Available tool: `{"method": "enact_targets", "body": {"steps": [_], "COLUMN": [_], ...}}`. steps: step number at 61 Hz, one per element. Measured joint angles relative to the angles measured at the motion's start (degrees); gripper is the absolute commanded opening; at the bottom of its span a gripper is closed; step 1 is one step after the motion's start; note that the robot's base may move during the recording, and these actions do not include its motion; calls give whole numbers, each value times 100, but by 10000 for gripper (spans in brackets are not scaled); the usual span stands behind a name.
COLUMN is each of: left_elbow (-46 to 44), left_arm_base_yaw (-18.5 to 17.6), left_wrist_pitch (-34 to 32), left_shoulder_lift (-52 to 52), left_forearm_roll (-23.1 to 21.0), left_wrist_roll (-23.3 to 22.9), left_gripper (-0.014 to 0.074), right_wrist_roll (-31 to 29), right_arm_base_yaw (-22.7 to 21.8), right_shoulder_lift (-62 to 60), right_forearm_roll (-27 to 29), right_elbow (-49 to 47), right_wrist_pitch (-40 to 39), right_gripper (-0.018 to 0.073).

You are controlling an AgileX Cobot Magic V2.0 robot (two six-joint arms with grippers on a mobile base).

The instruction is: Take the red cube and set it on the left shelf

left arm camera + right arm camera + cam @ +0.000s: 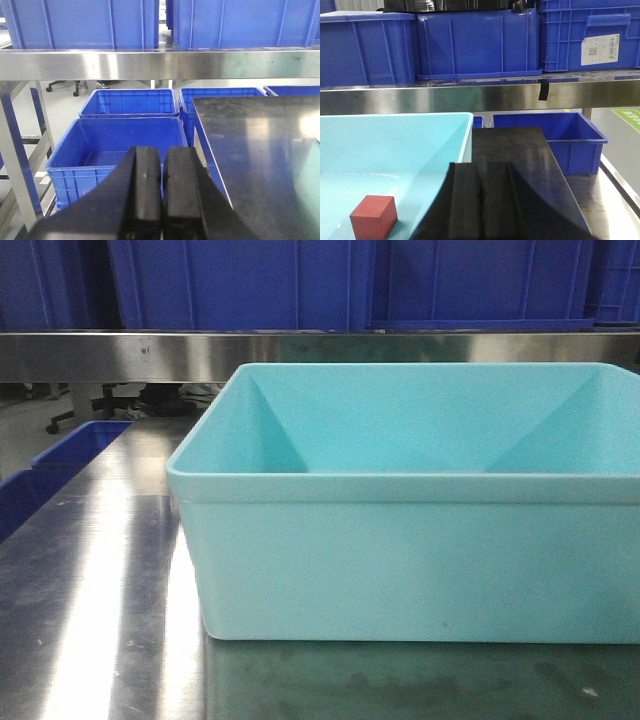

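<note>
Left tool and right tool are shown closed together and empty, since nothing is yet grasped. The red cube is contained on the floor of the turquoise bin, set on the steel surface; entry from above is judged necessary.

Plain red on the cube, lower left of the matte black fingers of the right gripper. Pale turquoise, unpatterned, on the bin holding it. Deep blue on the crates above those fingers, one with a white label printed dark. Brushed silver-grey on the shelf edge and table. Same matte black on the left gripper fingers.
</note>
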Motion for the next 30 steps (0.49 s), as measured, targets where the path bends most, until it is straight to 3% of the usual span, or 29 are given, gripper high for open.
{"method": "enact_targets", "body": {"steps": [30], "left_elbow": [0], "left_arm_base_yaw": [0], "left_wrist_pitch": [0], "left_shoulder_lift": [0], "left_forearm_roll": [0], "left_wrist_roll": [0], "left_gripper": [101], "right_wrist_roll": [0], "right_arm_base_yaw": [0], "right_shoulder_lift": [0], "right_forearm_roll": [0], "right_elbow": [0], "right_wrist_pitch": [0], "right_gripper": [45]}}
